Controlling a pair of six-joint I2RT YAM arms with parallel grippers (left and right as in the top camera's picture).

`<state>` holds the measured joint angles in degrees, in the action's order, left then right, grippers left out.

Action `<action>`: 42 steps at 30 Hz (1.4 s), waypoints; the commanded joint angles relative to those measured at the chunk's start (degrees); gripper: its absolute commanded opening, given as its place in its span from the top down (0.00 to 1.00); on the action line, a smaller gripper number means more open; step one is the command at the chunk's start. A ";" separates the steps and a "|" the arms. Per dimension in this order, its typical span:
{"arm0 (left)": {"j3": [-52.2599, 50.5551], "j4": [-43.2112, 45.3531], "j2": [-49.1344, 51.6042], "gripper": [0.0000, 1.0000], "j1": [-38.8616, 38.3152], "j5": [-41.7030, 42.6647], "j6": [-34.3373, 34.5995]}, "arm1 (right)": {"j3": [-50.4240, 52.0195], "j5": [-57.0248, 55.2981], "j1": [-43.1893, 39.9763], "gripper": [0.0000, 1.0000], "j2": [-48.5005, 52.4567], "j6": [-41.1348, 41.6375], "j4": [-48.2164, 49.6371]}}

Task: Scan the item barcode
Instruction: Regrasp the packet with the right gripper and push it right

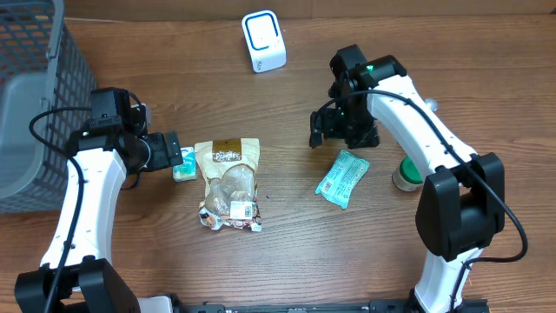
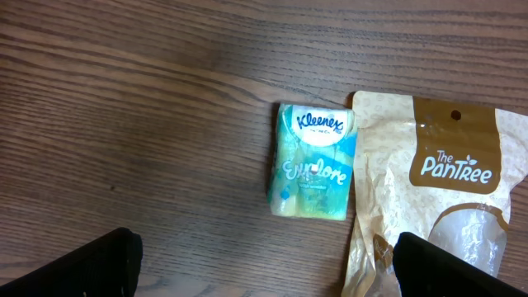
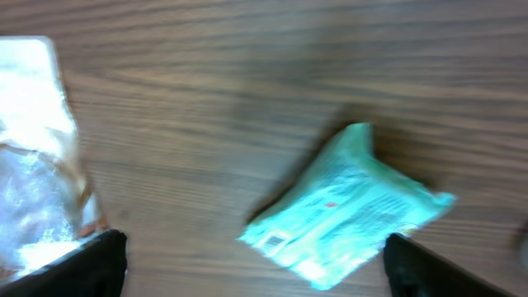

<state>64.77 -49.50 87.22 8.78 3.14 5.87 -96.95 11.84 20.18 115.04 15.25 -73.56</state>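
With the right pincer (image 3: pixel 254 238) spread empty above the teal packet (image 3: pixel 346 210) on the worktop (image 1: pixel 174 52) (well apart from the scanner (image 1: pixel 263 41)) and the left pincer (image 2: pixel 264 241) even wider over the Kleenex pack (image 2: pixel 312 161), a shallow pinch could slip off its slick wrap.

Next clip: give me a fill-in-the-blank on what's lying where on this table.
The Kleenex pack lies beside the pouch branded ____. The teal packet lies loose near the right gripper, whose jaws are ____. The left gripper holds ____.
Missing: PanTree; open; nothing.
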 commanded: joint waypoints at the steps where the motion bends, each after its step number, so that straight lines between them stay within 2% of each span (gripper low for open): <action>1: 1.07 0.09 -0.07 0.00 0.24 -0.37 0.57 | 0.33 5.35 1.44 0.74 0.15 4.22 0.02; 2: 1.07 0.09 -0.07 0.01 0.24 -0.37 0.57 | 0.68 5.09 1.86 0.81 0.15 4.81 0.09; 4: 1.07 0.09 -0.07 0.01 0.24 -0.37 0.57 | 1.68 3.37 2.95 0.90 0.15 7.45 0.35; 10: 1.07 0.09 -0.07 0.00 0.24 -0.39 0.57 | 8.22 -1.73 6.86 0.96 0.15 15.78 7.78; 16: 1.07 0.09 -0.07 0.01 0.24 -0.37 0.57 | 14.82 -9.46 9.64 0.96 0.15 21.05 15.52; 20: 1.07 0.09 -0.07 0.01 0.24 -0.37 0.57 | 17.62 -13.73 9.75 0.96 0.15 21.05 16.74; 28: 1.07 0.09 -0.07 0.01 0.24 -0.39 0.57 | 20.11 -21.70 7.74 0.96 0.15 21.68 14.86; 42: 1.07 0.09 -0.07 0.01 0.24 -0.39 0.57 | 20.11 -28.83 3.89 0.88 0.15 21.64 8.37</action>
<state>64.77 -49.50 87.22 8.78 3.11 5.87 -77.23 -13.96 24.60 115.04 36.32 -65.19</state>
